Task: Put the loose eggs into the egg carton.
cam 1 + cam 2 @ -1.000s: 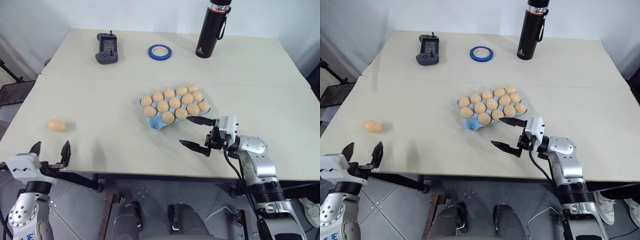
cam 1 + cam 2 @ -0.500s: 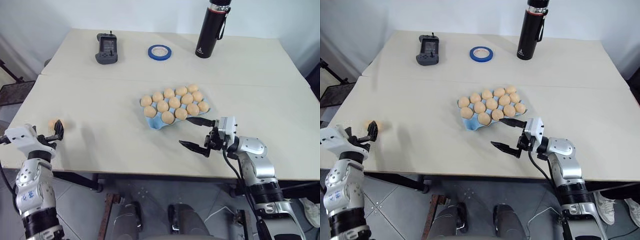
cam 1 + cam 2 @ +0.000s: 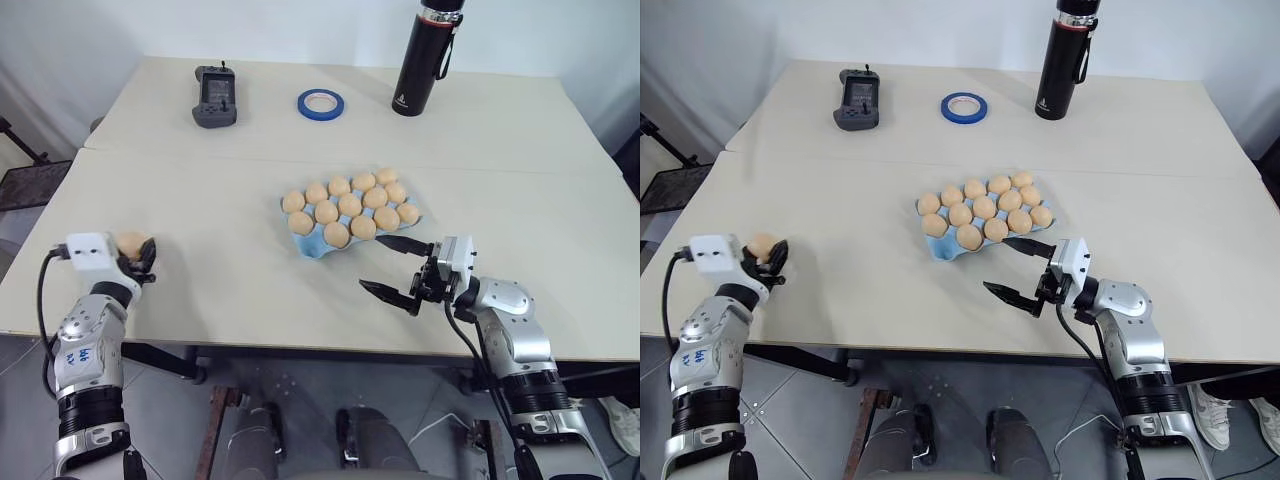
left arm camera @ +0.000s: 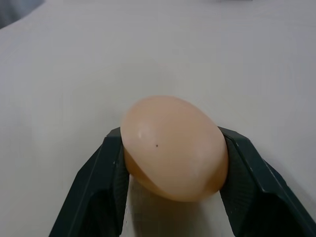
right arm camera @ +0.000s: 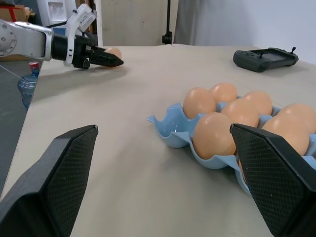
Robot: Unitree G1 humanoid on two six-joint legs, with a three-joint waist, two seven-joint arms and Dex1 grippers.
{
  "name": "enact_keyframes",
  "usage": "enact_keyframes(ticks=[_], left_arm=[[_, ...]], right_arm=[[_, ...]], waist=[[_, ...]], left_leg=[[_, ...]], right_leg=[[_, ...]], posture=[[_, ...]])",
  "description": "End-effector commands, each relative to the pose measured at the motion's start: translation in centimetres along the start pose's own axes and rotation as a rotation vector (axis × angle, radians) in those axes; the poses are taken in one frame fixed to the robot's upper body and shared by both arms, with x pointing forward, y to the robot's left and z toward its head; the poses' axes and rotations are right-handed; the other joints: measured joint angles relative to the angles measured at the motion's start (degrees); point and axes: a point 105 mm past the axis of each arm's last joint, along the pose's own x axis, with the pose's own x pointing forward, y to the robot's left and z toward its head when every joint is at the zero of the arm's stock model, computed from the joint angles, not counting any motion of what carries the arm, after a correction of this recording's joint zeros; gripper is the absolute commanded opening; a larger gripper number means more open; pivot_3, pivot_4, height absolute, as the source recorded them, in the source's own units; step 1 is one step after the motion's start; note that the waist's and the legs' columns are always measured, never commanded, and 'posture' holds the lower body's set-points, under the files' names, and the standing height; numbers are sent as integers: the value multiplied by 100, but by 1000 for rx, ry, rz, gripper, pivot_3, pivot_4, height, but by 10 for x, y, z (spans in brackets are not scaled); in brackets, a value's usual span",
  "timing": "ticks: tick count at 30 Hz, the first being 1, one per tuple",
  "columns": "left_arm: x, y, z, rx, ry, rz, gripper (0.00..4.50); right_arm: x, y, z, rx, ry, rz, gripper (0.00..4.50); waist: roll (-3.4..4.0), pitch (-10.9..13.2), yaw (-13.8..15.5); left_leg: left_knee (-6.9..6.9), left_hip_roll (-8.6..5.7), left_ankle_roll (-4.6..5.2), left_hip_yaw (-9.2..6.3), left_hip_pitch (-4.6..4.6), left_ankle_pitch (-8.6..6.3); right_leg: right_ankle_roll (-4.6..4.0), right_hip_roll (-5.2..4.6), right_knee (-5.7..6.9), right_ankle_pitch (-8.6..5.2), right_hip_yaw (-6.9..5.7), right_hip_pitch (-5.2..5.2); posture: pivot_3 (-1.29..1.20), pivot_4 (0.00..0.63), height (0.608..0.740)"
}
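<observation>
Left gripper [image 4: 170,163] fingers grasp a tan matte oval egg [image 4: 174,147] at the beige worktop's [image 3: 200,200] near left; right gripper [image 3: 392,267] fingers spread beside the light blue moulded egg carton [image 3: 303,244].

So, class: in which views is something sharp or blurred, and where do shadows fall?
Left wrist view: the egg is sharp between the black fingers, the table beyond soft. Right wrist view: the near fingers look sharp, the egg carton crisp. Left eye view: soft, even light, with a faint shadow beside the bottle.
</observation>
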Motion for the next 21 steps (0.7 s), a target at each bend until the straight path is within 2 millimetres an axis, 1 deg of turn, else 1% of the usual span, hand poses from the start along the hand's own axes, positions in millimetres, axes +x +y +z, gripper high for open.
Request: enact_keyframes(ticks=[1, 2, 3, 4, 6, 8, 9, 13, 18, 21], left_arm=[[14, -77, 59, 230, -180, -415, 2163], [13, -106, 62, 270, -196, -565, 2163], [12, -127, 61, 296, -197, -682, 2163], [13, -142, 60, 301, -201, -756, 2163], [16, -158, 54, 291, -182, -841, 2163], [19, -176, 49, 285, -163, -928, 2163], [20, -184, 47, 280, -160, -962, 2163], [25, -199, 38, 271, -139, -1025, 2163], [23, -211, 28, 269, -137, -1090, 2163], [26, -213, 25, 265, -129, -1083, 3178]], right_arm=[[-1, -2, 12, -56, -32, -6, 4500], [-1, -3, 12, -56, -30, -9, 4500], [-1, -4, 12, -57, -29, -15, 4500], [-1, -5, 12, -56, -31, -27, 4500], [-2, -7, 12, -57, -32, -42, 4500], [-2, -8, 12, -63, -32, -55, 4500], [-3, -8, 12, -65, -33, -65, 4500], [-9, -6, 11, -71, -30, -94, 4500], [-13, -3, 10, -70, -32, -121, 4500], [-12, -1, 10, -69, -35, -126, 4500]], waist=[[0, 0, 57], [0, -1, 74], [1, -1, 91], [5, -4, 97], [12, -7, 104], [12, -7, 46], [12, -7, 26], [11, -6, 1], [10, -6, -21], [9, -5, -12]], left_leg=[[0, -2, -1, 0, 0, 0], [-2, -3, -1, 1, 0, 0], [-6, -7, -1, 6, 0, 0], [-14, -8, -1, 17, 2, -1], [-17, -10, -1, 31, 5, -3], [-14, -3, -16, 41, 5, 0], [-10, 3, -8, 41, 3, 11], [-1, 20, -9, 31, 1, 17], [12, 18, -7, 31, 2, 16], [22, 15, -13, 23, 2, 9]], right_leg=[[0, -2, -1, 0, -2, 1], [0, -4, -3, 0, 0, 1], [0, -7, -5, 0, 2, 2], [0, -8, -10, 1, 10, 1], [2, -8, -17, 1, 20, 0], [2, 4, -20, 1, 34, -7], [1, 13, -19, -1, 35, -11], [-3, 33, -16, -6, 31, -12], [-2, 27, -5, -6, 33, -9], [0, 22, 3, -5, 28, -5]], posture=[[0, 150, 740], [0, 150, 740], [0, 150, 740], [0, 150, 740], [0, 150, 740], [0, 150, 740], [0, 150, 740], [0, 150, 740], [0, 150, 740], [0, 150, 740]])
